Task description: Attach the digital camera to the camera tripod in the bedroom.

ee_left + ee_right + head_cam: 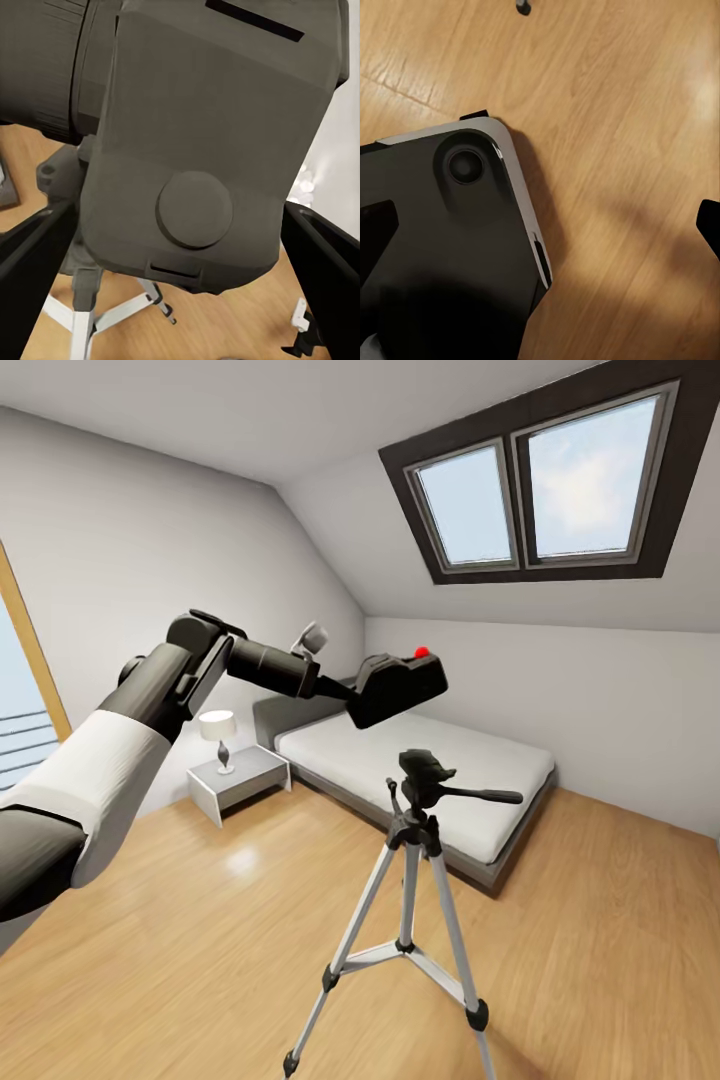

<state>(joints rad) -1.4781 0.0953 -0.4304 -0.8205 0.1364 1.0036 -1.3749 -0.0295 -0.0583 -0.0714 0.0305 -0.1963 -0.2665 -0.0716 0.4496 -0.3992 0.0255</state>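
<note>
Reaching out from the left side of the room, the robot's left arm [120,730] stretches toward the bed with the left gripper [345,695] closed around the digital camera [398,687], holding it up in the air, its red button on top. Seen from the left wrist, the camera's [210,150] dark body sits between the two fingers [30,247], which press in from either side. Behind the arm a white nightstand [240,778] carries a small lamp [218,732], and the low grey bed [430,770] lies against the far wall under a dark-framed skylight [560,485]. The camera tripod [415,900] stands upright on the light wood floor [600,960] in front of the bed, below and slightly right of the held camera and well apart from it, its black pan head's handle pointing right. The right gripper [540,232] hangs open over bare floor beside the robot's dark base [442,240], holding nothing.
</note>
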